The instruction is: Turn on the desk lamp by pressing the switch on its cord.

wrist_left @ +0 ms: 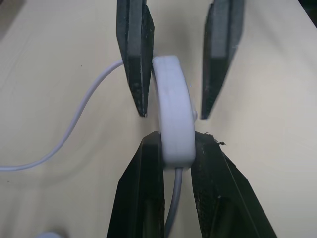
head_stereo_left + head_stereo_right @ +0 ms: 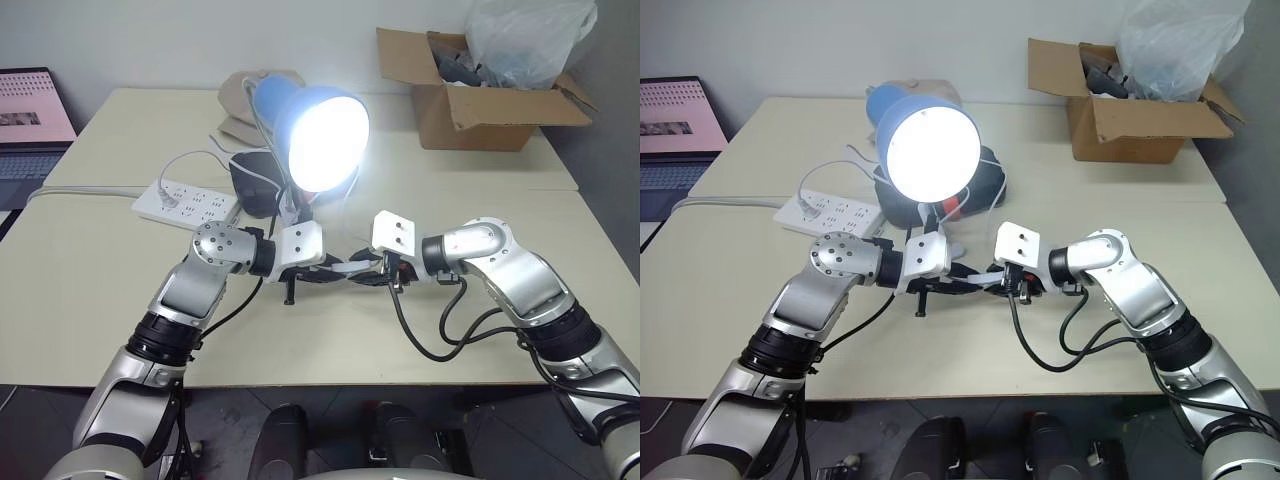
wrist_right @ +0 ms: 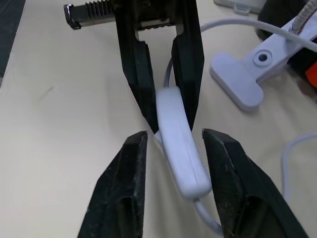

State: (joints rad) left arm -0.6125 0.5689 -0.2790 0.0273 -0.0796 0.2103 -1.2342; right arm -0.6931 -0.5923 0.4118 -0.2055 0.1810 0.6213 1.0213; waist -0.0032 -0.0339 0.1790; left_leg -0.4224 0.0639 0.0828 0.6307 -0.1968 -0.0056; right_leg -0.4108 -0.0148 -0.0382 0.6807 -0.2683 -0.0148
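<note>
Left gripper [image 1: 176, 163] pinches the switch [image 1: 173, 114] at one end, and our right gripper [image 3: 173, 144] straddles its other end, jaws slightly parted, the switch's long axis running between both, just before the lit desk lamp [image 2: 315, 135].

I work in what looks like an office or small lab room: pale desks [image 2: 120, 300] pushed together against a plain white wall [image 2: 200, 40], a laptop [image 2: 30, 130] open on a side surface, a white power strip [image 2: 185, 202], and an open cardboard box [image 2: 470, 100] (a crumpled plastic bag [image 2: 525, 40] stuffed in it) at the far corner.
</note>
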